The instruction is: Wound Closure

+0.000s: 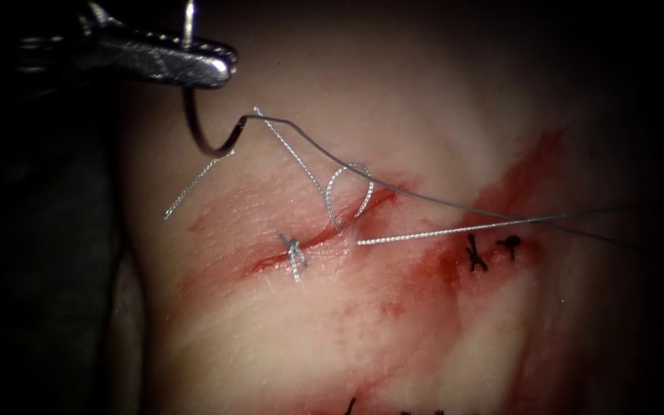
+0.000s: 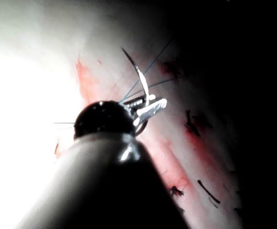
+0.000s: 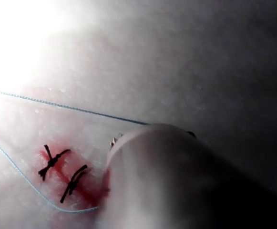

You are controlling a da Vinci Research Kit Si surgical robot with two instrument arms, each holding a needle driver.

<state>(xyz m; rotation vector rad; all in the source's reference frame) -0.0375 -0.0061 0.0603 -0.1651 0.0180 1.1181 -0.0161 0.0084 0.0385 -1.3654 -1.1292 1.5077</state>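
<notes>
Above the tissue (image 1: 424, 100), left of the cut (image 1: 324, 234), the left tool (image 1: 220, 69) held the needle (image 1: 194, 127) mid-curve, clear of tissue; keeping the thread (image 1: 439, 201) loop untangled seemed wise

No words, numbers, labels or signs can be read anywhere in these pictures.
</notes>
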